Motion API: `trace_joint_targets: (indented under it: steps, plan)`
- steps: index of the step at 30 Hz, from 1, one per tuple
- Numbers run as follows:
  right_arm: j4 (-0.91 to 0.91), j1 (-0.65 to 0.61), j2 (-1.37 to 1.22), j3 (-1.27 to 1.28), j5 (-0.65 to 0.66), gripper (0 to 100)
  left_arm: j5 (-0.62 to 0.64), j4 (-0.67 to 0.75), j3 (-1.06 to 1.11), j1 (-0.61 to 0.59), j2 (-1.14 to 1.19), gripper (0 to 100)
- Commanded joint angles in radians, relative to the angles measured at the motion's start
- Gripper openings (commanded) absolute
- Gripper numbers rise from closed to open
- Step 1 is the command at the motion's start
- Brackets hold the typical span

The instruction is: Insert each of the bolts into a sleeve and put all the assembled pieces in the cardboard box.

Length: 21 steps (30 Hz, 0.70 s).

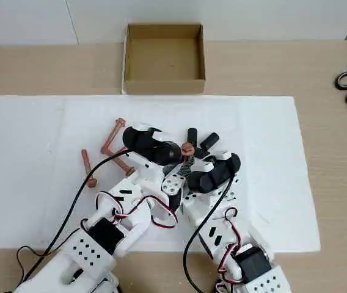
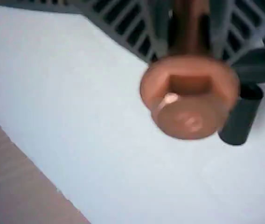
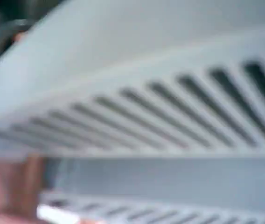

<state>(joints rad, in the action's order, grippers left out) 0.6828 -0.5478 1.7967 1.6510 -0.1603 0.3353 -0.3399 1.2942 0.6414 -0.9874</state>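
The left tool [image 2: 188, 23] clamps a bolt [image 2: 188, 100] by its shank, probably ready for sleeving; the right tool's [image 3: 137, 158] state I cannot tell.

A pale ribbed panel [image 3: 179, 116] is stretching right across, very close up, its dark slots fanning out side by side. A smooth pale band [image 3: 170, 175] is running alongside it. What looks like a reddish-brown bolt [image 3: 13, 186] is showing blurred at one corner, just beside that band.
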Motion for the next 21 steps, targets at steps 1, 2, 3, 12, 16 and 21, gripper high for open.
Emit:
trace_joint_targets:
  steps: [1,2,3,12,16,21]
  plan:
    - [-0.022,-0.001,0.018,-0.020,-0.006,0.4,-0.006,-0.044,-0.002,0.049,-0.002,1]
    - [-0.022,-0.001,0.018,-0.020,-0.006,0.4,-0.021,-0.049,-0.002,0.051,-0.002,1]
    - [-0.024,-0.001,0.018,-0.020,-0.006,0.4,-0.040,-0.049,-0.002,0.051,-0.002,1]
    - [-0.025,0.001,0.018,-0.020,-0.006,0.4,-0.075,-0.210,-0.070,0.064,-0.003,15]
    - [-0.025,0.001,0.018,-0.020,-0.006,0.4,-0.075,-0.272,-0.117,0.061,-0.003,20]
    - [-0.025,0.001,0.018,-0.020,-0.006,0.4,-0.075,-0.305,-0.159,0.060,-0.003,20]
